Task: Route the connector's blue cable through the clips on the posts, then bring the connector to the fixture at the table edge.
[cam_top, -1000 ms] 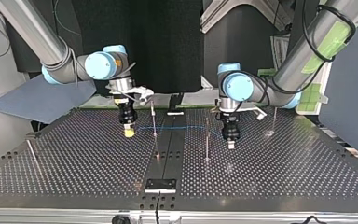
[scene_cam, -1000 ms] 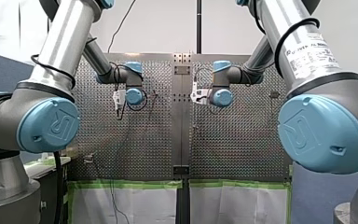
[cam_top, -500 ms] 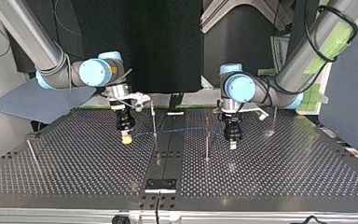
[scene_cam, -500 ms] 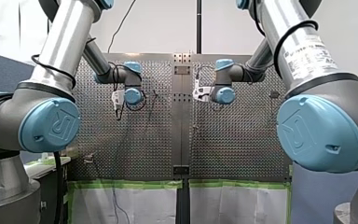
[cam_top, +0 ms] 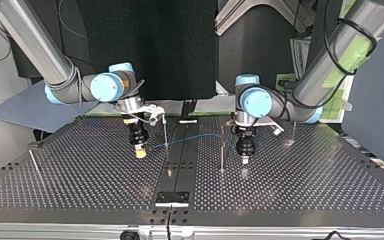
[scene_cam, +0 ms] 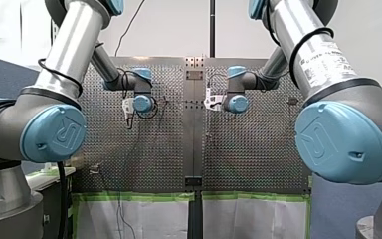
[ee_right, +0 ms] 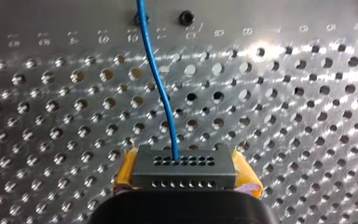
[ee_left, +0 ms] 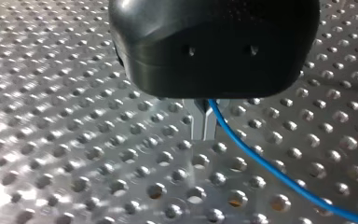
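In the right wrist view my right gripper (ee_right: 185,176) is shut on a grey connector (ee_right: 184,164), gripped between yellow pads (ee_right: 127,170); a blue cable (ee_right: 157,79) leaves it ahead. In the top view this gripper (cam_top: 140,152) hangs at the left of a thin post (cam_top: 165,131). The blue cable (cam_top: 190,139) runs from it past that post and a second post (cam_top: 222,150) to my left gripper (cam_top: 244,159). My left gripper (ee_left: 203,135) has metal fingers shut on the blue cable (ee_left: 261,165), just above the perforated table.
A dark fixture plate (cam_top: 172,198) lies at the near table edge in the top view's middle. Further posts stand at the right (cam_top: 294,131) and lean at the far left (cam_top: 34,162). A small white part (cam_top: 188,121) lies at the far edge.
In the top view my right gripper has come nearer and lower with the connector. My left gripper has shifted slightly left and nearer. The cable, level a second ago, now slants between the posts.
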{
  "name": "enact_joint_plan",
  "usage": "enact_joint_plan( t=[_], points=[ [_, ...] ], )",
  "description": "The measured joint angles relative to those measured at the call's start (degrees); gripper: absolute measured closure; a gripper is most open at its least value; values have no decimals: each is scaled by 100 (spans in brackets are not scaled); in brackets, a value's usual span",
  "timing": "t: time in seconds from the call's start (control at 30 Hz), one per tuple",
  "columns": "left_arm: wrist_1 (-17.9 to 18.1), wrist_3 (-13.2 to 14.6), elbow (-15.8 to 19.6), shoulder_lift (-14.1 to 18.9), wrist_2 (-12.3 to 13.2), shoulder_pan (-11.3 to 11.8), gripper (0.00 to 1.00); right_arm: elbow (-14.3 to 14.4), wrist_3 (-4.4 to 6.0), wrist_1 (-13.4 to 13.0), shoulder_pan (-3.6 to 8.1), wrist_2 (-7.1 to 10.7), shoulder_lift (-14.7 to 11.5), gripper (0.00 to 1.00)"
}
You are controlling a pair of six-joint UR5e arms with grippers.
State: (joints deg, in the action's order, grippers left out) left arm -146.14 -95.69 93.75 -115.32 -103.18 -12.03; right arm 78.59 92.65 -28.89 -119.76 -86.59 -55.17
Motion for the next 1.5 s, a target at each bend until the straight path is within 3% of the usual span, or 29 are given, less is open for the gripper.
enact_joint_plan(
  t=[0.4,0.57,0.6,0.63,0.67,0.7,0.77,1.0,1.07,1.1,1.13,1.17,1.23,1.5],
  points=[
    [-262,9,-63,-66,-381,-41,100,-100,-19,80,15,0,20,100],
    [-317,42,8,33,-424,-74,100,-102,-38,113,0,0,19,100],
    [-309,46,27,65,-424,-76,90,-102,-40,117,-4,1,19,100],
    [-291,51,44,96,-420,-79,90,-101,-41,121,-6,0,20,100],
    [-260,59,61,130,-410,-83,76,-102,-42,127,-7,0,21,100],
    [-238,67,69,149,-402,-85,76,-102,-43,131,-9,-2,20,100],
    [-199,81,81,175,-395,-88,57,-101,-44,146,-13,-5,22,100],
    [-192,85,93,189,-482,-112,57,-99,-52,204,-31,-15,26,100],
    [-212,71,95,189,-496,-115,47,-99,-52,218,-32,-20,27,100],
    [-219,65,97,189,-499,-113,25,-98,-52,223,-33,-22,26,100],
    [-225,59,100,190,-498,-110,25,-98,-53,227,-36,-23,26,100],
    [-233,50,110,191,-495,-106,5,-97,-53,229,-37,-24,26,100],
    [-240,24,130,196,-482,-96,0,-98,-53,234,-38,-25,27,100],
    [-249,-254,339,207,-291,-41,0,-97,-64,252,-37,-27,27,100]
  ],
)
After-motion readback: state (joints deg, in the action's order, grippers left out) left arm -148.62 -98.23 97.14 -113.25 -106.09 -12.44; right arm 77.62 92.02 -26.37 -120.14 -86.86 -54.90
